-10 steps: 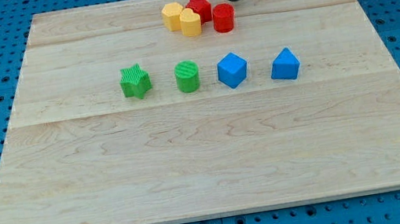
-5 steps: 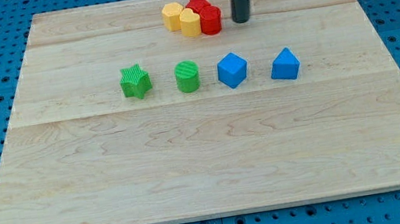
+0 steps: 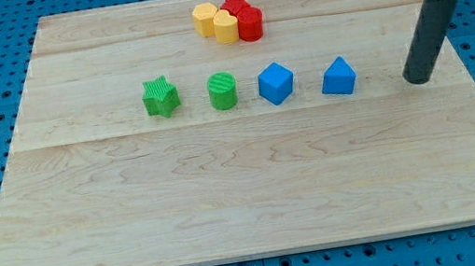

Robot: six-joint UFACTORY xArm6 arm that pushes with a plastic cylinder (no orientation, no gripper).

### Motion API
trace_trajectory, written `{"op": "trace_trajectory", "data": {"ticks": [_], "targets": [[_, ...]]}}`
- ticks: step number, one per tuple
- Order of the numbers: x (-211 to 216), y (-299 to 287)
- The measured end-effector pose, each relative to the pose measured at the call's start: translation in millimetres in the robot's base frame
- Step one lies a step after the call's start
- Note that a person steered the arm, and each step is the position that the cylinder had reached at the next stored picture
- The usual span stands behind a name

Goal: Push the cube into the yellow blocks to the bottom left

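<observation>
Hand-wise, no jaws here, just a straight dark rod, so nothing open or shut and nothing held; my tip [image 3: 418, 80] rests on the wooden tabletop [image 3: 247, 198] near the view's right edge. Nearest block is the blue pyramid-like block [image 3: 338, 76], to the tip's left w/ a clear gap, not touching. Blue cube [image 3: 275, 83] lies further left, beyond that block, well apart from the tip.

Count: 8 blocks. 2 blue, in a row w/ 2 green: a green cylinder [image 3: 223, 91] just left of the cube, then a green star [image 3: 160, 97]. At the view's top, a tight cluster: 2 yellow blocks [image 3: 214, 22], touching each other, plus 2 red, a red star [image 3: 236, 5] and a red cylinder [image 3: 251, 25]. Cube sits below and right of the yellows, apart from them.
</observation>
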State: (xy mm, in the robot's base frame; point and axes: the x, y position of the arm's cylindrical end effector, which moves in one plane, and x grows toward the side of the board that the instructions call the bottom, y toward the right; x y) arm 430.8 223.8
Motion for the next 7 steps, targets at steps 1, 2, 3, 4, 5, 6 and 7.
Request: {"op": "trace_trajectory", "data": {"ticks": [1, 2, 3, 4, 5, 6, 7], "targets": [[4, -18], [-29, -61], [-45, -97], [-14, -85], [-1, -78], [-3, -134], [-47, -203]]}}
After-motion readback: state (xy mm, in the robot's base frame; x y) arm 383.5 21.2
